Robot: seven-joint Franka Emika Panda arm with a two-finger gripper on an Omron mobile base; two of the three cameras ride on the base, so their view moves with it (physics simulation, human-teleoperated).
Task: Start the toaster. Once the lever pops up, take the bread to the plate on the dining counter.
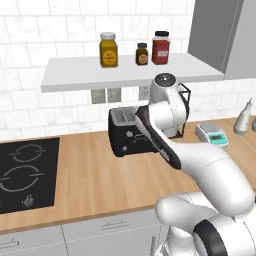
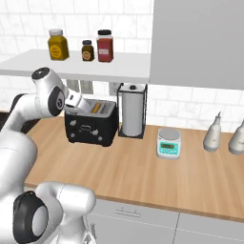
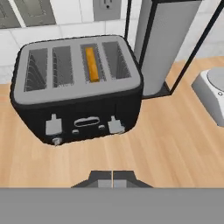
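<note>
The bread (image 3: 89, 64) sits deep in the toaster (image 3: 78, 92), already toasting; the hand (image 3: 113, 175), fingertips pressed together, faces its levers.

Glossy white rounded arm (image 1: 210, 170) — dark joints.

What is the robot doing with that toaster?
The robot's arm is reaching toward the black toaster on the wooden worktop. A slice of bread sits down inside one of its slots, with just the orange-brown crust edge showing. The tool is shut, holds nothing, and hovers just in front of the toaster, a little short of the pale levers on its front. It looks like it is waiting for the bread to pop up.
</note>
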